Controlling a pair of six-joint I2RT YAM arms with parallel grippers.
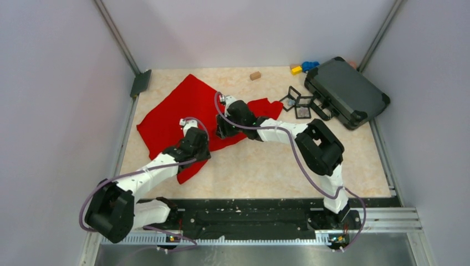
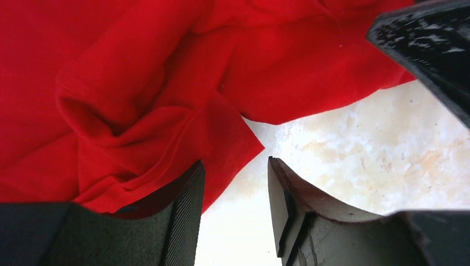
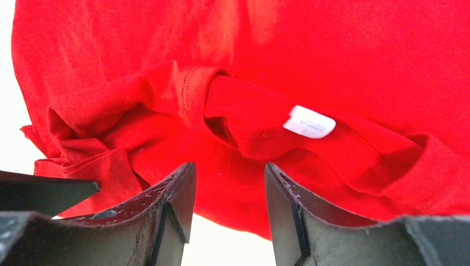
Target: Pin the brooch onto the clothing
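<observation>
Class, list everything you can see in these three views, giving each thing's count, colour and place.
clothing: one, red, crumpled on the table's far left
tag: one, white, inside the clothing's collar
case: one, black, far right corner
square frames: a few, black, beside the case
brown block: one, far edge
yellow block: one, by the case
blue piece: one, beside the yellow block
table: one, beige marbled
left gripper: one, black, open, at the clothing's edge
right gripper: one, black, open, near the collar

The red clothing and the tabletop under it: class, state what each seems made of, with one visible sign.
The clothing: likely soft matte knit fabric; it bunches into folds and shows a stitched hem. The tabletop: apparently hard and smooth, perhaps laminate; beige marbled print, flat, faint sheen.
</observation>
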